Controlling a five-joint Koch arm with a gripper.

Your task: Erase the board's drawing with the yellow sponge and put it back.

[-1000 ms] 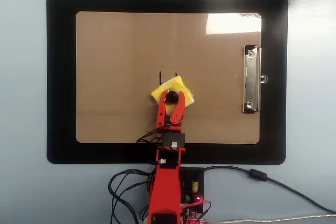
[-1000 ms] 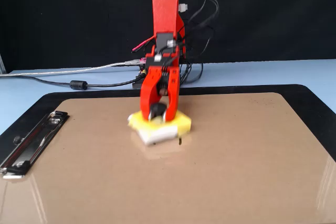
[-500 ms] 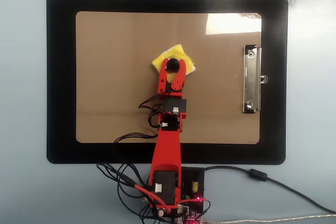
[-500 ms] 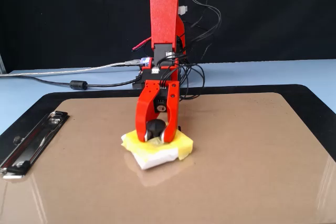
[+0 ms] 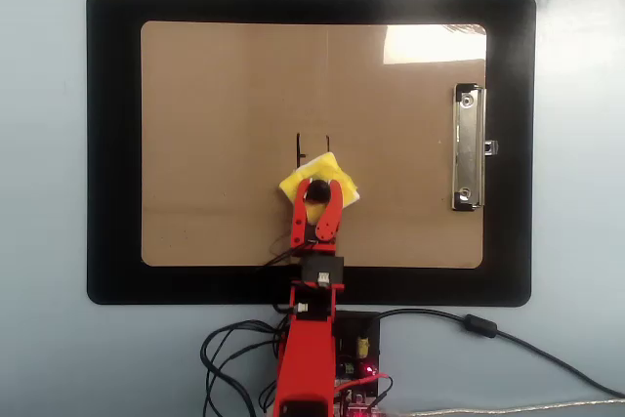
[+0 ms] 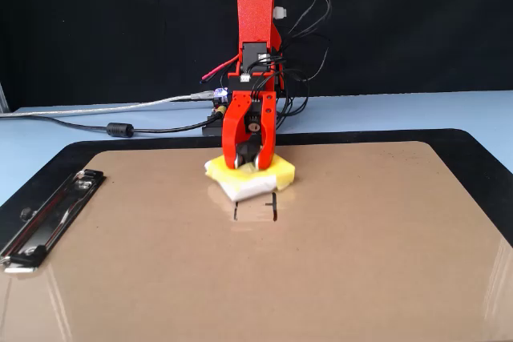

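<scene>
Sponge [image 5: 319, 179], clamped by the claw [image 5: 316, 194], sits mid-board [image 5: 215, 124] just beside the drawing [image 5: 312, 146].

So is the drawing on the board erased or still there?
Still there: two thin black strokes of the drawing show on the board beyond the yellow sponge.

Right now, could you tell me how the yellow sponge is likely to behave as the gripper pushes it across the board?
The yellow sponge looks soft, so it will probably squash slightly. The gripper clamps its black knob, so it might pivot. It lies flat on the smooth, glossy board, so it should slide rather than tip.
</scene>
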